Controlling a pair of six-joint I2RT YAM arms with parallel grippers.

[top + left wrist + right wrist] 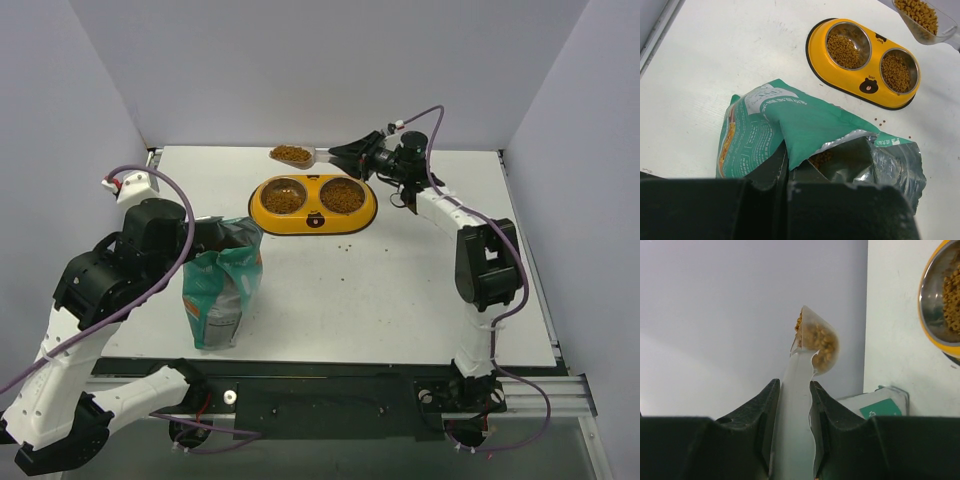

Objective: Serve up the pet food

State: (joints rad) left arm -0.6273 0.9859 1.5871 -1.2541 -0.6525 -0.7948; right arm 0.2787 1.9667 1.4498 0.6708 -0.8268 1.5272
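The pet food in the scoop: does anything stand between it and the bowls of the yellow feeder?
Nothing visible does. The right gripper holds the scoop of pet food just beyond the feeder. The bag, held by the left gripper, stands on the near side, off that path.

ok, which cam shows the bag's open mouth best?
Left wrist: it looks straight into the bag opening, kibble visible inside. Top external shows the bag standing, mouth visible but dark inside. Right wrist catches only a teal corner.

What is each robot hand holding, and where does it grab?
Right gripper: clear scoop of pet food, by its handle. Left gripper: the bag, at its top edge.
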